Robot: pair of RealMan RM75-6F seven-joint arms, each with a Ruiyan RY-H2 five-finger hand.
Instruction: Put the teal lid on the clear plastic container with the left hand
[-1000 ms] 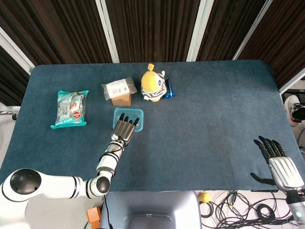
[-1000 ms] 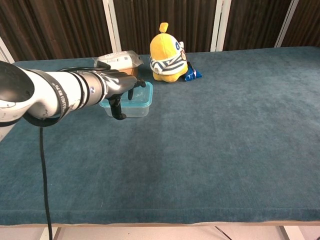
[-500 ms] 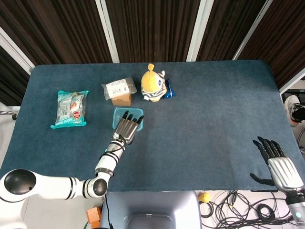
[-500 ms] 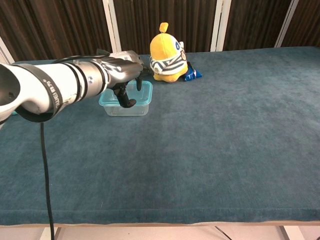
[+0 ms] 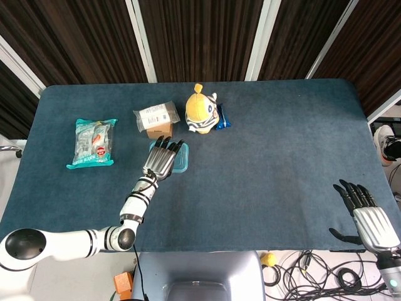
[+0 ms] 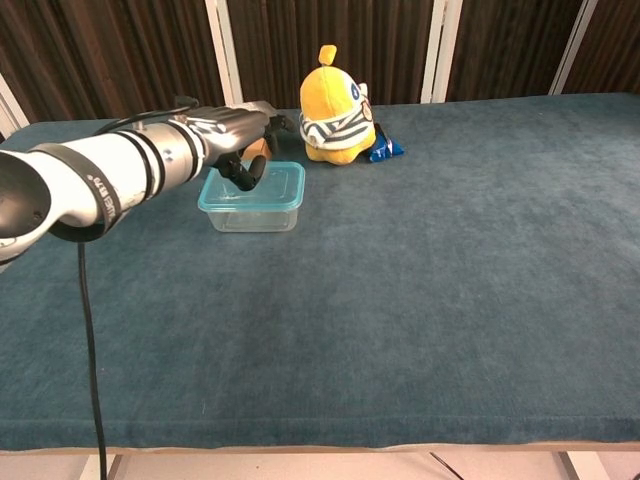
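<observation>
Presently, on the blue table [image 5: 282,144]: a container [image 6: 252,210], clear-walled, with the teal lid [image 6: 268,187] already seated on top, near the table's middle-left. Left hand [image 5: 161,159], fingers half-curled, holding nothing, poised over the lid's rear-left part; whether it touches cannot be told. Right hand [image 5: 366,216], fingers spread, empty, at the table's near right edge, well apart from everything. Also present: yellow plush [image 5: 202,111] in striped shirt behind the container; blue packet [image 5: 223,117] touching the plush; small box [image 5: 164,131] with a clear wrapper; teal snack bag [image 5: 93,142], far left.
</observation>
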